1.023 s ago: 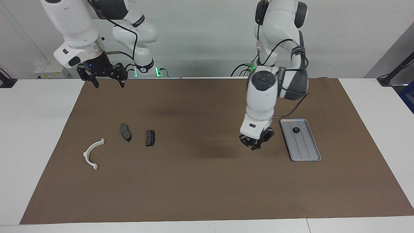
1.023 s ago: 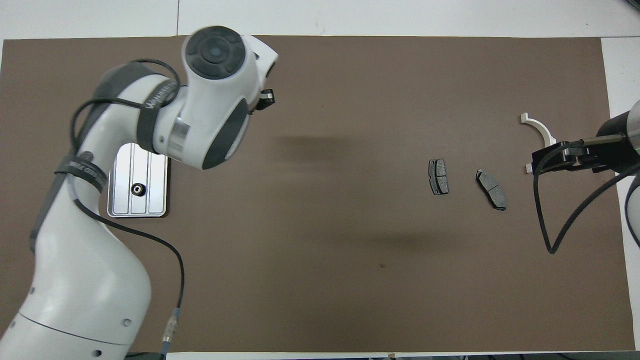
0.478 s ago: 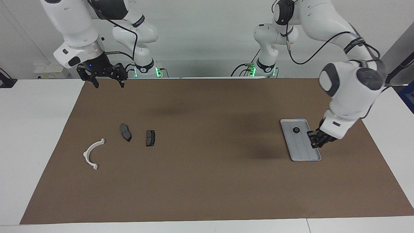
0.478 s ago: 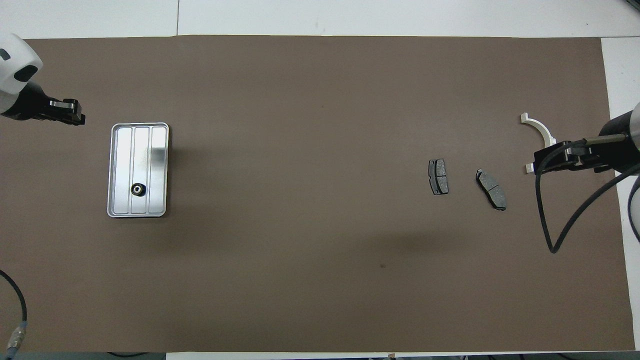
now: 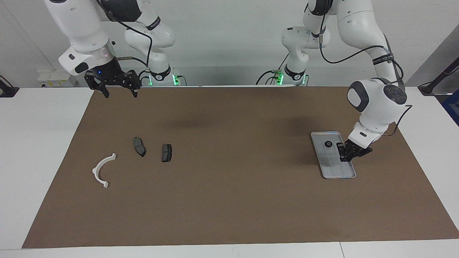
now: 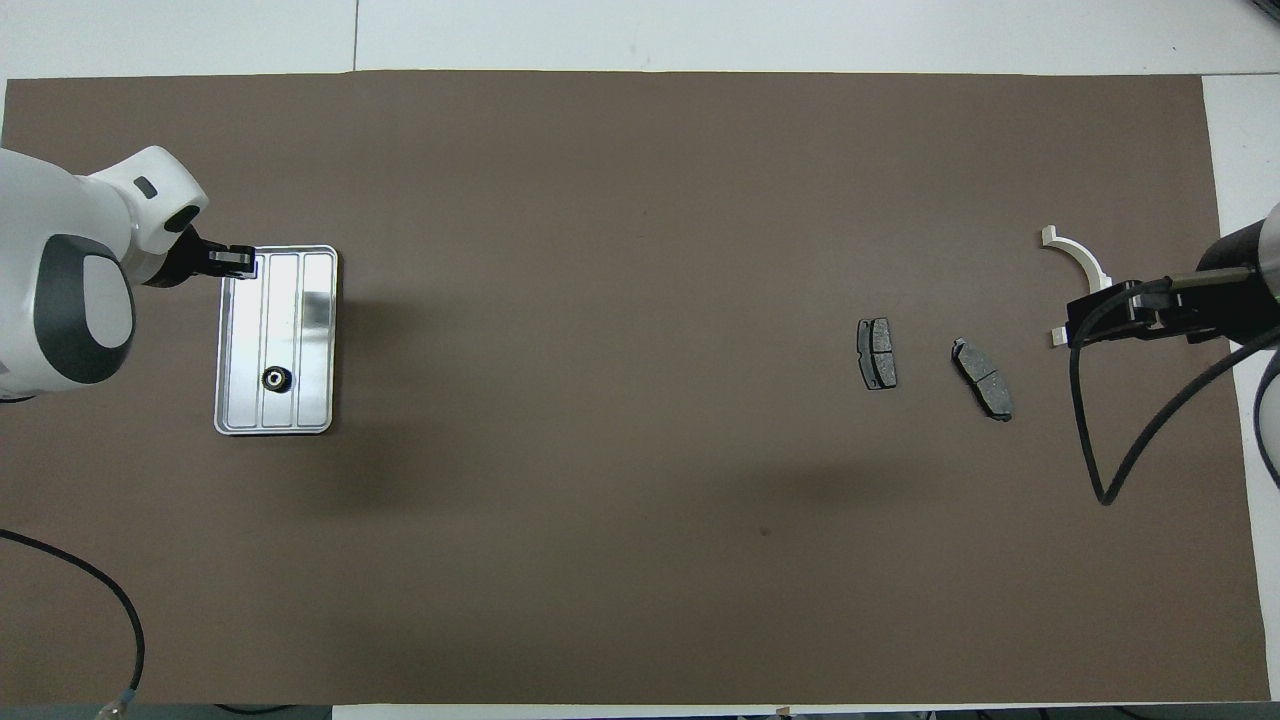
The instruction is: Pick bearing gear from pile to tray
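The silver ribbed tray (image 5: 339, 170) (image 6: 310, 330) lies toward the left arm's end of the mat. One small black bearing gear (image 5: 328, 144) (image 6: 275, 379) rests in it, in the half nearer the robots. My left gripper (image 5: 345, 154) (image 6: 236, 262) is most likely closed on something and hangs low over the tray's rim; I can't make out what is between its tips. What is left of the pile lies toward the right arm's end: two dark brake pads (image 5: 139, 146) (image 6: 877, 353) and a white half-ring bracket (image 5: 102, 170) (image 6: 1078, 258). My right gripper (image 5: 119, 92) (image 6: 1092, 318) waits open, raised over the mat's edge by its base.
A brown mat (image 5: 229, 200) covers the table, with white tabletop (image 5: 36, 150) around it. A black cable (image 6: 1130, 440) loops from the right arm over the mat near the bracket.
The left arm swung from over the middle of the mat out past the tray, then its gripper came back in over the tray's rim. The right arm stayed still.
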